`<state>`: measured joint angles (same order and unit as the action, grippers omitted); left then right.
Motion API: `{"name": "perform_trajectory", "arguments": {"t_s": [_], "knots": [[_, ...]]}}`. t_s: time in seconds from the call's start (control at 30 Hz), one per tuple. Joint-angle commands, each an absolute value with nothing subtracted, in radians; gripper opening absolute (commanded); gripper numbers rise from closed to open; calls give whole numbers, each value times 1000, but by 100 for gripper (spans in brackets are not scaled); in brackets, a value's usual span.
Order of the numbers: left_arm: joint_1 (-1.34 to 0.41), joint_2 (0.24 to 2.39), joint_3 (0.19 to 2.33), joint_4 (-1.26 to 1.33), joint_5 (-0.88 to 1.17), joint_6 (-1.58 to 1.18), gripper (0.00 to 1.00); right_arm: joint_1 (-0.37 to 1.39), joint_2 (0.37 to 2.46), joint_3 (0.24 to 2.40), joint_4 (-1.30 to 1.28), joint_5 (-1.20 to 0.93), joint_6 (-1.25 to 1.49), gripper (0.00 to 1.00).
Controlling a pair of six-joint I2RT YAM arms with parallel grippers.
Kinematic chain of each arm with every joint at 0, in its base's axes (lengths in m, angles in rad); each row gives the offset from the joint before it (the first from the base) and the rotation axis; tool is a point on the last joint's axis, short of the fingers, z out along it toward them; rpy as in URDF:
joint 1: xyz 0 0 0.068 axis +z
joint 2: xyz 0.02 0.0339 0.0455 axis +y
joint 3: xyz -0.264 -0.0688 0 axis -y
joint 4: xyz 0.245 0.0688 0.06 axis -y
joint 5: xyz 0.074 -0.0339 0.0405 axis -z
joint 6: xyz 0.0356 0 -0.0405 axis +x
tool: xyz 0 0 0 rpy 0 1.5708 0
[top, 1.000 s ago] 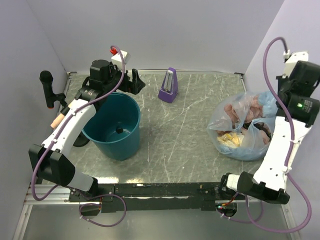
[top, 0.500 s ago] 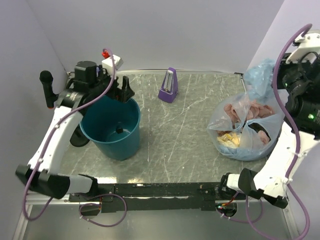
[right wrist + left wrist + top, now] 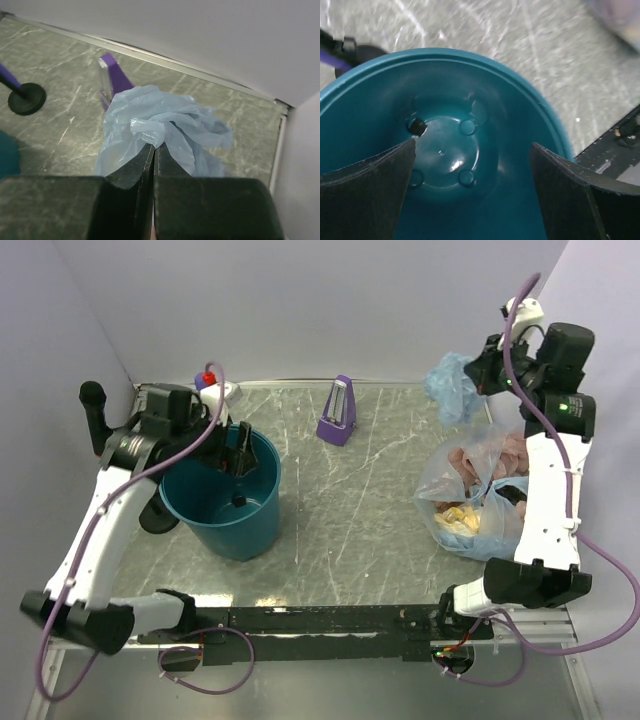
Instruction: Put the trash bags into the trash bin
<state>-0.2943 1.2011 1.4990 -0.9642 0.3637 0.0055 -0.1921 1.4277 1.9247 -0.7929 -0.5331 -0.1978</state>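
Note:
The teal trash bin (image 3: 225,502) stands at the left of the table. In the left wrist view its inside (image 3: 445,150) holds only a small dark bit. My left gripper (image 3: 238,448) is open and hangs over the bin's far rim. My right gripper (image 3: 480,370) is shut on the crumpled pale-blue trash bag (image 3: 455,387) and holds it up in the air at the back right. In the right wrist view the trash bag (image 3: 160,127) bunches around my shut fingertips (image 3: 152,150).
A clear bag stuffed with pink and yellow items (image 3: 485,500) lies at the right. A purple wedge-shaped object (image 3: 338,412) stands at the back middle. A black stand (image 3: 95,415) is by the left wall. Walls close in the back and sides.
My right gripper has lifted the pale-blue bag off the stuffed bag and swung it up and to the left. My left gripper has moved from behind the bin to over its rim.

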Motion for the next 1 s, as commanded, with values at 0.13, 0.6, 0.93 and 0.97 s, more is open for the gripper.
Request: {"name": "perform_trajectory", "arguments": {"t_s": [0.13,0.6,0.93,0.97], "knots": [[-296,1293,1583,-1014,575,-49,99,-140,1341,1800,-617,-592,-161,0],[-366,1502,1643,-1155,729,61,99,-118,1276,1658,-581,-569,-153,0],[-606,1517,1729,-1235,275,100,84,-117,1235,1589,-552,-569,-172,0],[-623,1523,1755,-1264,259,104,84,-118,1235,1589,-552,-569,-169,0]]}}
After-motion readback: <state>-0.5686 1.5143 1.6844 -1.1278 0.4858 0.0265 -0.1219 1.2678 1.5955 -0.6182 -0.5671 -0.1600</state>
